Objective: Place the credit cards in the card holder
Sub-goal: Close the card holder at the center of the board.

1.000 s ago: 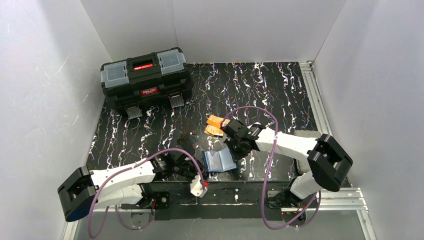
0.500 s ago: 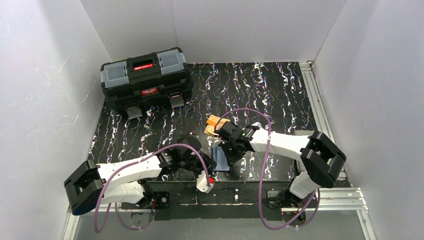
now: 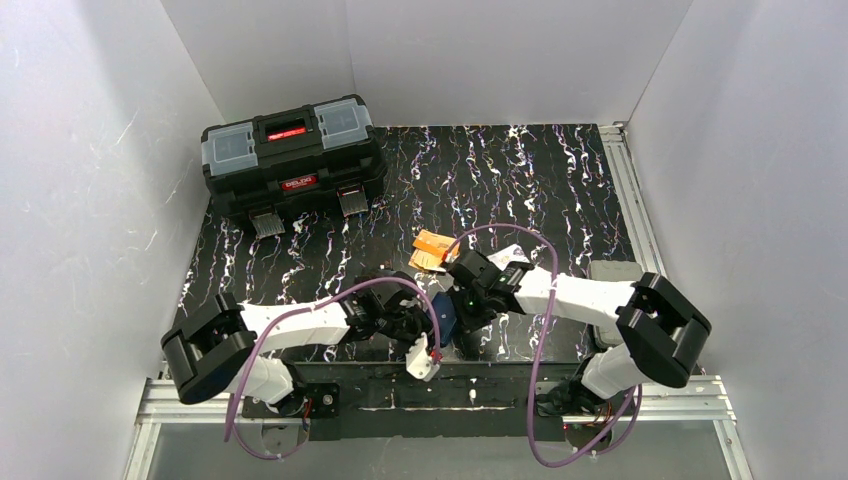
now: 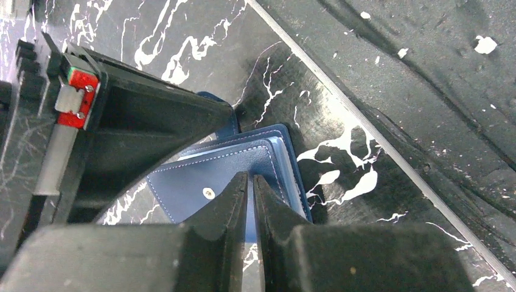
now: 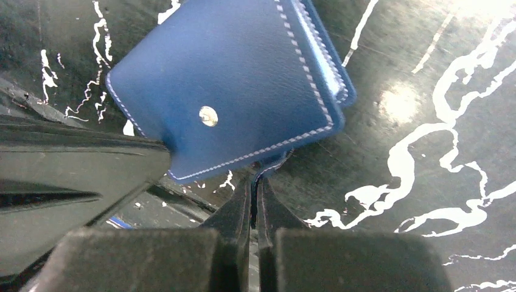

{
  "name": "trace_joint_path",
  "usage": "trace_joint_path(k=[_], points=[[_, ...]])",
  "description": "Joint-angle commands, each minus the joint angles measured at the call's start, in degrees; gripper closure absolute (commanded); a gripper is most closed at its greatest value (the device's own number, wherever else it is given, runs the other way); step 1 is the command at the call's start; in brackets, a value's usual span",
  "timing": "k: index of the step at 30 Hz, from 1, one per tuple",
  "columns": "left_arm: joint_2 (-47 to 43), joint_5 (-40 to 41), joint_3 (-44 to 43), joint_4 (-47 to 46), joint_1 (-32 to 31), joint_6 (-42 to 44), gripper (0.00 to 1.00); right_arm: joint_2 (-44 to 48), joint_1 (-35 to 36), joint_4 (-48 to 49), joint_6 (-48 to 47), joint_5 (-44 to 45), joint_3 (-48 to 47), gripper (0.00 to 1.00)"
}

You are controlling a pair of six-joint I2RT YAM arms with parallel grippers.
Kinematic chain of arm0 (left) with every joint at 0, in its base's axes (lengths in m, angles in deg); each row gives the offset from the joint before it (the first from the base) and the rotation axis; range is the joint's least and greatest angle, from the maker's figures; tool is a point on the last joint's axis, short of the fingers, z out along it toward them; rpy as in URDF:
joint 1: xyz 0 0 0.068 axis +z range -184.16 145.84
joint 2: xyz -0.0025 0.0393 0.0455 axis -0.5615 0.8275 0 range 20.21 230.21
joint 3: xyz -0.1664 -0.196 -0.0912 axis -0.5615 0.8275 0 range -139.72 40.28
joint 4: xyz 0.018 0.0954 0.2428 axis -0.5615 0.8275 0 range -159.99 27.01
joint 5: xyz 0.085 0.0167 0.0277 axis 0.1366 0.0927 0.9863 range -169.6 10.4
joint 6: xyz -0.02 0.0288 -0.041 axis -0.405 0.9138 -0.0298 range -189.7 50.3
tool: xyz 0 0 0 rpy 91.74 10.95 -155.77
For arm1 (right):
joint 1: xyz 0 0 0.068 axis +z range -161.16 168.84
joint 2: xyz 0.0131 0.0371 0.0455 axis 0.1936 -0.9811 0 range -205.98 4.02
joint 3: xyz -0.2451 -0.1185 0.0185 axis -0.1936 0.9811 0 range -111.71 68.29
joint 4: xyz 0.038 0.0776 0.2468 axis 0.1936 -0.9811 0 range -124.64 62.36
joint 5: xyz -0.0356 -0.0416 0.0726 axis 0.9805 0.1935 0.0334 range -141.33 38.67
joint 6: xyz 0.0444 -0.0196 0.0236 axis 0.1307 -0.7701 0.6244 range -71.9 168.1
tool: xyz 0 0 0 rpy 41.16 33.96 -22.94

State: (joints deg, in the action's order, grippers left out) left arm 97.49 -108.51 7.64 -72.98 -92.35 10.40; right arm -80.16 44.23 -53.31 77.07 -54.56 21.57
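Observation:
The navy blue card holder (image 3: 445, 318) stands folded between my two grippers near the table's front edge. My left gripper (image 3: 428, 318) is closed on it from the left. In the left wrist view its fingers (image 4: 251, 177) sit over the snap flap (image 4: 188, 182) with only a slit between them. My right gripper (image 3: 462, 305) is shut on a thin stitched edge of the holder (image 5: 231, 79), which runs into the jaw gap (image 5: 255, 179). The orange-yellow credit cards (image 3: 432, 248) lie on the mat just behind the right gripper. I cannot make out a whitish-grey card.
A big black toolbox (image 3: 292, 155) stands at the back left. The mat's front edge and a metal strip (image 4: 365, 128) run close by the holder. The right gripper's body (image 4: 134, 115) crowds the left wrist view, and the left gripper (image 5: 73, 176) crowds the right wrist view.
The card holder lay open showing its light blue inside; now it is folded up narrow. The left gripper has moved towards the middle, the left arm reaching further right.

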Motion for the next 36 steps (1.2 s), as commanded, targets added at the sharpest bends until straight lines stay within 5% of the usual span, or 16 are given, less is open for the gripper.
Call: trace_joint_path(k=[1, 14, 24, 30, 36], points=[[-1.6, -1.7, -1.1, 1.4, 0.3, -2.0, 0.92, 2.8, -2.5, 3.0, 2.0, -1.4, 2.9, 0.99], [6.0, -1.8, -7.8, 16.3, 0.6, -4.7, 0.91, 6.6, -8.1, 7.3, 2.9, -7.7, 3.4, 0.95], [10.8, -2.5, -13.8, 23.4, 0.6, -6.7, 0.91, -3.3, -8.2, 2.7, 1.2, -7.9, -5.2, 0.93], [8.4, -3.2, -17.2, 28.6, 0.6, -7.2, 0.92, -3.2, -8.2, 1.8, 1.1, -6.3, -5.5, 0.92], [1.9, -3.2, -23.5, 45.0, 0.9, -7.4, 0.88, -2.5, -8.2, 1.5, 0.4, -5.2, -4.1, 0.92]])
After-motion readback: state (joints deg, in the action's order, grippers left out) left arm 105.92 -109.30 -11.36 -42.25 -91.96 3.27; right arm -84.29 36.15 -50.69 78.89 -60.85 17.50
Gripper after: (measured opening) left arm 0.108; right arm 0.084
